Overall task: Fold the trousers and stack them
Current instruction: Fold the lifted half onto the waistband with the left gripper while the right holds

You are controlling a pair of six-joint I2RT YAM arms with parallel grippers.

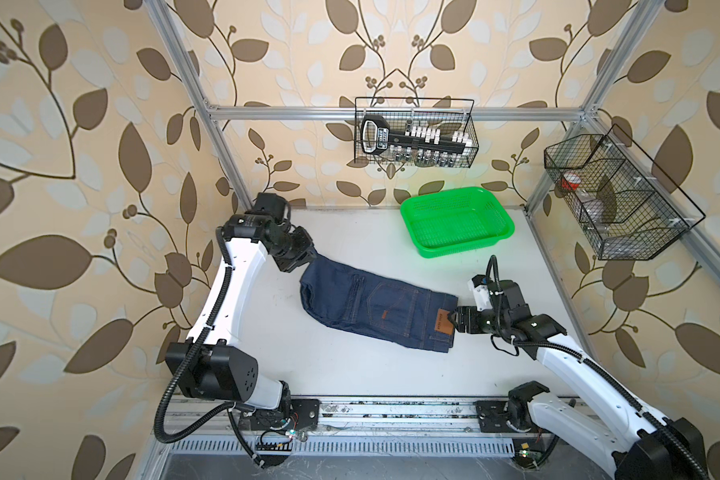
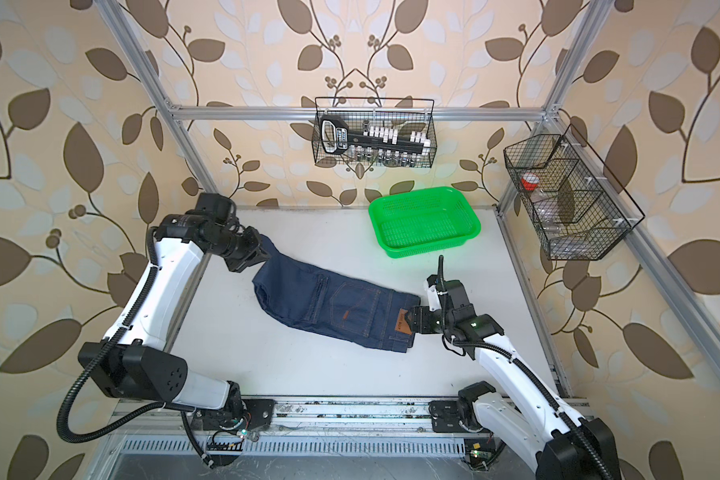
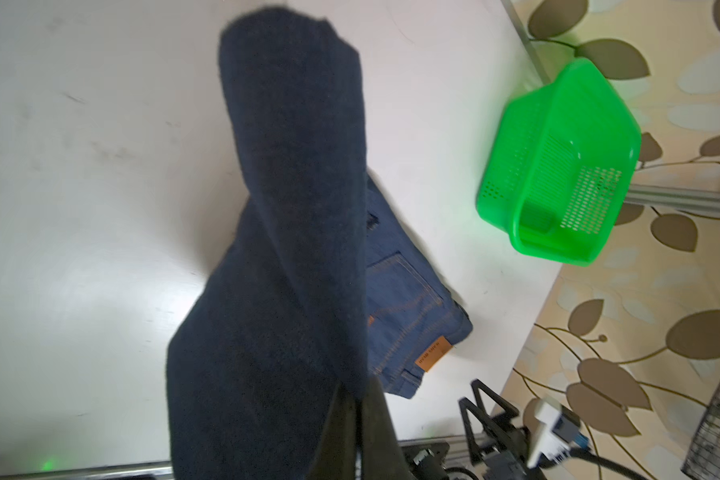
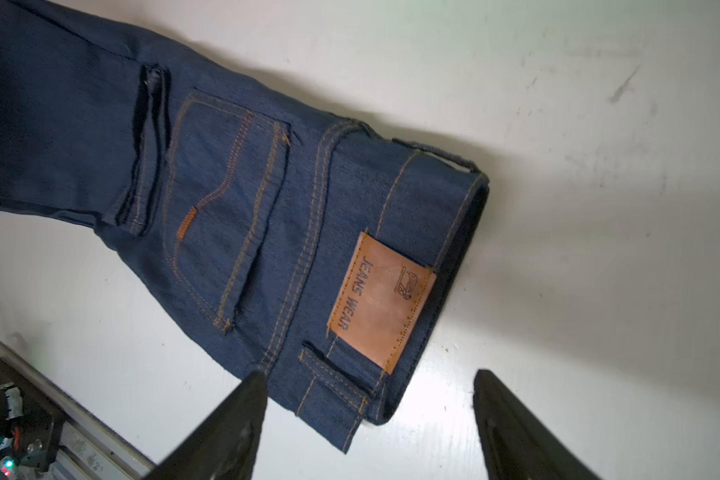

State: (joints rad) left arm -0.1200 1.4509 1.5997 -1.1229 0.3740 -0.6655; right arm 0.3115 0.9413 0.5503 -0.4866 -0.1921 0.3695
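Nearest the rail, the right gripper (image 1: 458, 319) sits low over the surface (image 1: 350, 365) with its fingers (image 4: 233, 419) spread wide and holding nothing. In the right wrist view the waistband corner of the trousers (image 1: 375, 303), just beside the brown patch (image 4: 381, 299), shows between them. The trousers lie slantwise across the middle of the surface, doubled lengthwise, back pocket up. Denim like this is soft enough to drape, yet thick and fairly heavy, so it will likely sag and drag rather than slide cleanly. The waistband, stiffened by stitched layers, looks the firmest place to take hold; a bite on one layer alone could let the fold open. Farther off, the left gripper (image 1: 308, 254) has its fingers (image 3: 377, 436) pressed together on the leg end, holding it off the surface so the cloth hangs twisted. Beyond, by the back wall, the green basket (image 1: 462, 246) stands apart from the trousers.
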